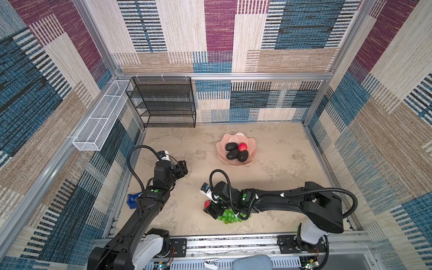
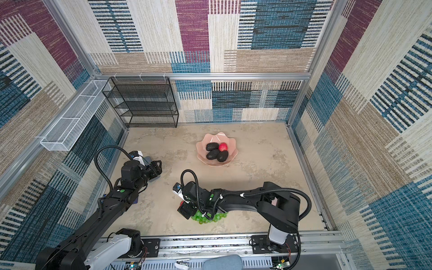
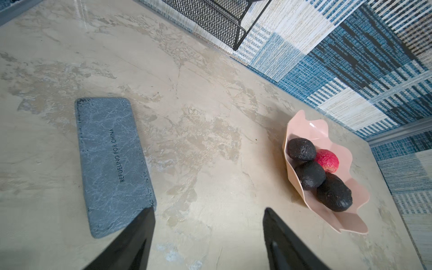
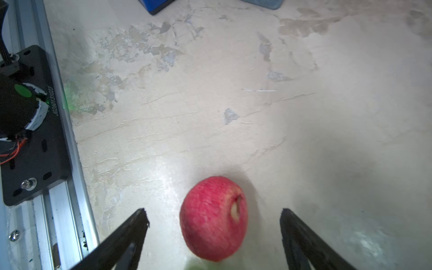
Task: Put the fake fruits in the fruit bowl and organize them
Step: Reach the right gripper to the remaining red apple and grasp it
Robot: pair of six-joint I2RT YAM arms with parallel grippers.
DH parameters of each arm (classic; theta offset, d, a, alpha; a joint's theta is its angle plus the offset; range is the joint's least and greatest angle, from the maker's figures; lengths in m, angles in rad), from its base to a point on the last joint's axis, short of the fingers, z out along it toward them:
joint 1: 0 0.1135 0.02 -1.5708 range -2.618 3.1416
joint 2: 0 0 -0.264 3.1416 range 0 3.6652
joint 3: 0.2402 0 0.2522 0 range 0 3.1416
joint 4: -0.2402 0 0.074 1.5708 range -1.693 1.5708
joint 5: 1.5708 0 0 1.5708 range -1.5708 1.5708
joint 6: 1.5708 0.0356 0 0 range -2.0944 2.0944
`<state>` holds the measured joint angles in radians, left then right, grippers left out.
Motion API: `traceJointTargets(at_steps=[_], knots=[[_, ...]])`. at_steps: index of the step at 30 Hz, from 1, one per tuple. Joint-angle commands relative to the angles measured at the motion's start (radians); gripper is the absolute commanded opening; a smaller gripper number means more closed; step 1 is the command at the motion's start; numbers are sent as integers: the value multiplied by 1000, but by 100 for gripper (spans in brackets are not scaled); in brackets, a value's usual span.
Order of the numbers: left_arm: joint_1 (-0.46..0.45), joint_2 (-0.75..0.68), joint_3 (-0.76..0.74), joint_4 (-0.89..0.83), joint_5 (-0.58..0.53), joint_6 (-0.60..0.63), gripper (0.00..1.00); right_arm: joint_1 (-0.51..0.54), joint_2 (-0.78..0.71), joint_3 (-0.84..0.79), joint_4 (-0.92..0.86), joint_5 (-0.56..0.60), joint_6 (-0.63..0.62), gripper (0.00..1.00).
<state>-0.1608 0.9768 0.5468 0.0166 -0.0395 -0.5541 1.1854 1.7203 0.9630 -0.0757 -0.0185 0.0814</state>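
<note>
Three bumpy black avocados point(image 1: 234, 154), red fruit point(image 1: 242, 146) in pink bowl point(image 1: 233, 138) | left hand point(image 3: 208, 210), right hand point(image 4: 213, 210): apart

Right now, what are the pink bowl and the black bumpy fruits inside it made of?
The fruit bowl looks like thin glossy plastic, maybe glazed ceramic: its wavy wall shines with bright reflections. The avocados look like matte foam or rubbery plastic: rough, pebbled skin with no shine. Looks alone can't settle it.
</note>
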Motion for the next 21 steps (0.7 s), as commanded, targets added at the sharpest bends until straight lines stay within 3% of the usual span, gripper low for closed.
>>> traceJointTargets(at_steps=[1,5,14,18,21], knots=[[10,-7,3,-15,-5,-4,77,7,43,29,-8,-5,6,87],[18,-10,-2,-11,6,-7,77,7,82,62,-22,46,22,78],[30,-24,-9,-15,20,-7,77,1,97,131,-42,109,58,48],[36,-31,-14,-17,21,-1,77,-23,65,129,-45,81,69,45],[39,-31,-18,-17,25,-2,78,-27,59,126,-66,55,46,56]])
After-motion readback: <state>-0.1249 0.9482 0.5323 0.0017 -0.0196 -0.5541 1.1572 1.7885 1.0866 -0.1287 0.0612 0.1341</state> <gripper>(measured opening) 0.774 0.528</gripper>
